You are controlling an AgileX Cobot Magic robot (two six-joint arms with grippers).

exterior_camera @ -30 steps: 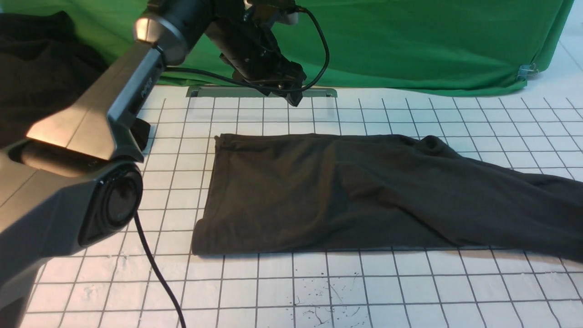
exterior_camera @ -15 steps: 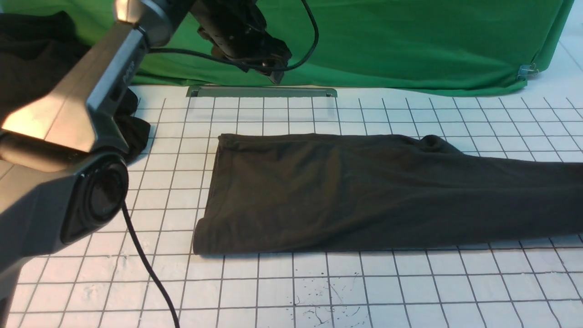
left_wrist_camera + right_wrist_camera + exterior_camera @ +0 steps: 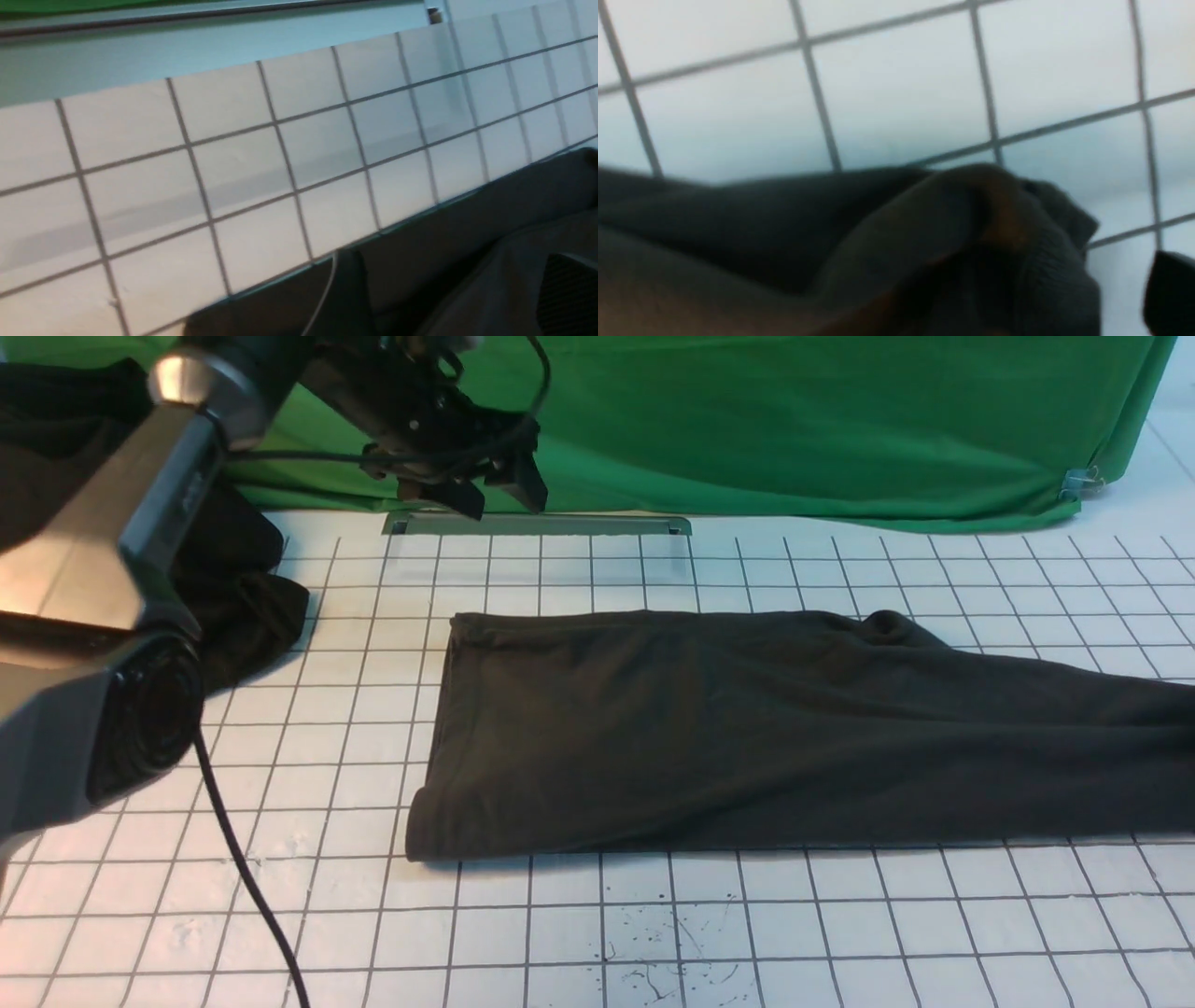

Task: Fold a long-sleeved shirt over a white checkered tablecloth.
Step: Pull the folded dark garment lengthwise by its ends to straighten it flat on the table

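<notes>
The long-sleeved shirt (image 3: 709, 737), charcoal-black, lies flat in a long band on the white checkered tablecloth (image 3: 747, 933), and its sleeve runs off the right edge of the front view. My left gripper (image 3: 499, 493) hangs open in the air beyond the shirt's far left corner, holding nothing. In the left wrist view one finger shows over the shirt (image 3: 467, 242) below. My right gripper (image 3: 1057, 298) is out of the front view. In its wrist view the ribbed cuff (image 3: 1017, 261) lies bunched on the cloth, and one finger (image 3: 1169, 289) stands clear of it.
A deeper-black bundle of cloth (image 3: 233, 616) lies at the far left, behind my left arm. A green backdrop (image 3: 840, 429) closes the far side, with a metal strip (image 3: 537, 525) at its foot. The left arm's cable (image 3: 243, 868) trails over the near left squares.
My left arm has risen and swung left, away from the shirt's far edge. The sleeve at the right was drawn out straight and now lies flatter on the cloth.
</notes>
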